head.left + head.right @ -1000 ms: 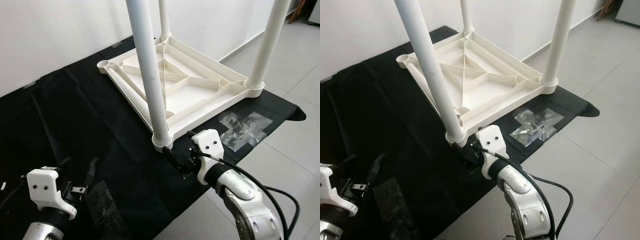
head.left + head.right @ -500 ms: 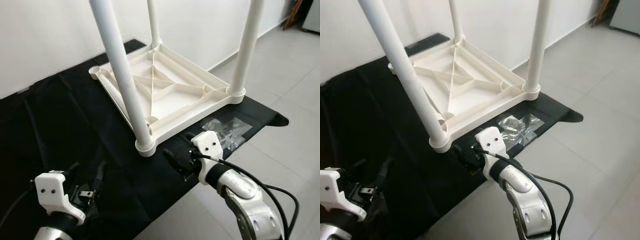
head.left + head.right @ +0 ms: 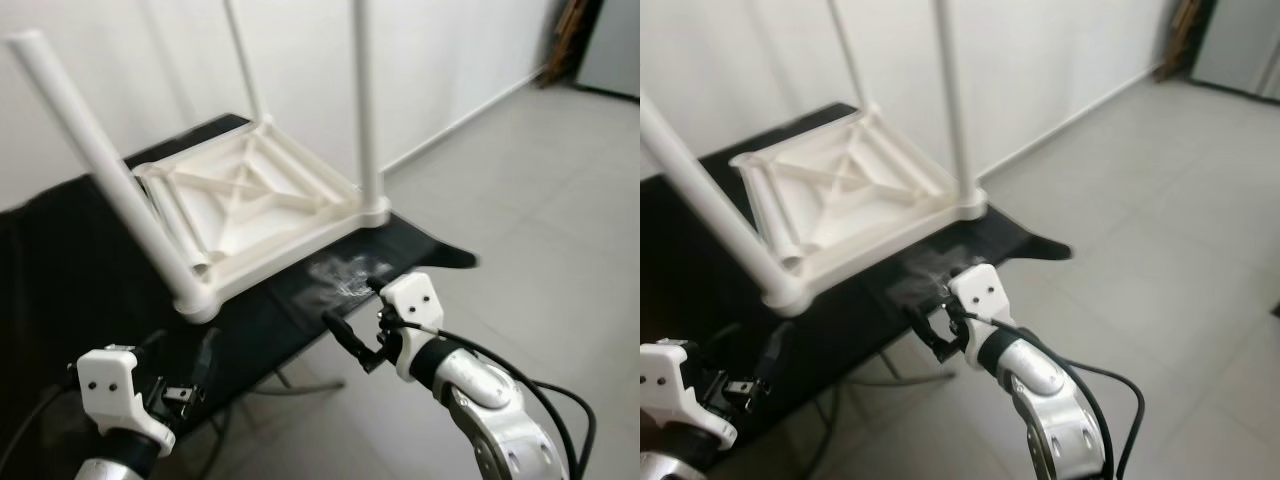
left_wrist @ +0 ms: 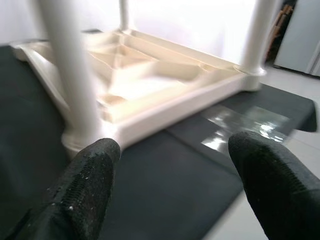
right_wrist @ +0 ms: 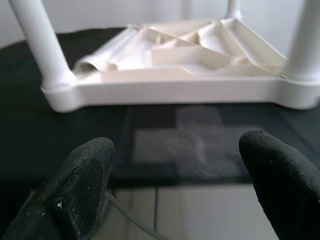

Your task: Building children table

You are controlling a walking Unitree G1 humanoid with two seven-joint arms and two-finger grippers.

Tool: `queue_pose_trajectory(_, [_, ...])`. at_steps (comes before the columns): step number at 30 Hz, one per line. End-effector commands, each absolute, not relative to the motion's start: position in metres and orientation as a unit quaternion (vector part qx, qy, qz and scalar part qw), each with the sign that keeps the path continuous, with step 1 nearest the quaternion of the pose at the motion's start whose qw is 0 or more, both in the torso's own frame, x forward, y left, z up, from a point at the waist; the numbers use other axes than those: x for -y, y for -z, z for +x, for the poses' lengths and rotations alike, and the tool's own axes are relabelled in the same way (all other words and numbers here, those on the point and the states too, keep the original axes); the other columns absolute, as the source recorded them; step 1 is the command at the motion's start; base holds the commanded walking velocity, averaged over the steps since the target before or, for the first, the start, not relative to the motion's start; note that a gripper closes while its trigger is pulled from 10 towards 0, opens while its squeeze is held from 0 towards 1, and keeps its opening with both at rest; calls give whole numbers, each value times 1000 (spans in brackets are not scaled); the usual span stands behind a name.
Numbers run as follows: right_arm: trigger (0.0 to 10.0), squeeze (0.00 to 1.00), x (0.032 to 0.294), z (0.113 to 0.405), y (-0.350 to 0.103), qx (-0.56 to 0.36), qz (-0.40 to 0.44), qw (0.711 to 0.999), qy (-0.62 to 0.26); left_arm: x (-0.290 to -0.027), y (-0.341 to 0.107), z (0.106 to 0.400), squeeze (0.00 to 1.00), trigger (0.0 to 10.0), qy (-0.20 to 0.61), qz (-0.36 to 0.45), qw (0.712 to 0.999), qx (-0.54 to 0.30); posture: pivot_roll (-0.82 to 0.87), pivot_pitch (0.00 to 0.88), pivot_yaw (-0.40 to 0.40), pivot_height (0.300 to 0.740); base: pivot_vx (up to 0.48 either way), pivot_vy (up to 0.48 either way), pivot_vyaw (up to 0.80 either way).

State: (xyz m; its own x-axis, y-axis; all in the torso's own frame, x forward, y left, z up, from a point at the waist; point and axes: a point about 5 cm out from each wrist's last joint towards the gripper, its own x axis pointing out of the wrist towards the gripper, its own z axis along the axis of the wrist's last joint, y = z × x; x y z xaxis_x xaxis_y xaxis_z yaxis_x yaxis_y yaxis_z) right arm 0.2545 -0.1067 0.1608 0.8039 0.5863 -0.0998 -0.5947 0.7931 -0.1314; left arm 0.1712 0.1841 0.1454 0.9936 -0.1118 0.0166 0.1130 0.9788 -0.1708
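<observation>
The white plastic children's table (image 3: 250,200) lies upside down on a black cloth (image 3: 60,260), with three white legs standing up from its corners. The nearest leg (image 3: 115,185) leans toward me at the left. Crossed strips of clear tape lie on the cloth beside the table's near right edge. My right gripper (image 3: 350,305) hangs open and holds nothing, off the cloth's front edge and short of the tape. My left gripper (image 3: 183,342) is open too, low at the left, its fingertips (image 4: 90,165) pointing at the nearest leg's base (image 4: 80,135).
Grey tiled floor (image 3: 540,230) stretches to the right and front. A white wall (image 3: 440,50) runs behind the table. Something dark (image 3: 600,45) stands at the far right. A thin cable (image 3: 290,385) lies on the floor by the cloth's front edge.
The whole picture has shifted and blurred: the camera has backed away from the table. The right gripper, close to the nearest leg's base before, now sits away from it, beyond the cloth's edge.
</observation>
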Motion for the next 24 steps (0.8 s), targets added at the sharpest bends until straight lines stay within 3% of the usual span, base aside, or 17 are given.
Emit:
queue_pose_trajectory(1, [10000, 0, 98, 253, -158, -28, -80, 939, -334, -188, -142, 171, 0, 10000, 51, -62, 997, -16, -40, 156, 118, 740, 0, 0, 800])
queue_pose_trajectory(18, [10000, 0, 99, 256, -156, -31, -72, 942, -327, -189, -145, 176, 0, 10000, 51, -43, 998, -12, -41, 159, 120, 740, 0, 0, 800])
queue_pose_trajectory(24, [10000, 0, 99, 257, -157, -31, -64, 943, -325, -194, -144, 177, 0, 10000, 43, -45, 998, -14, -41, 159, 122, 740, 0, 0, 0])
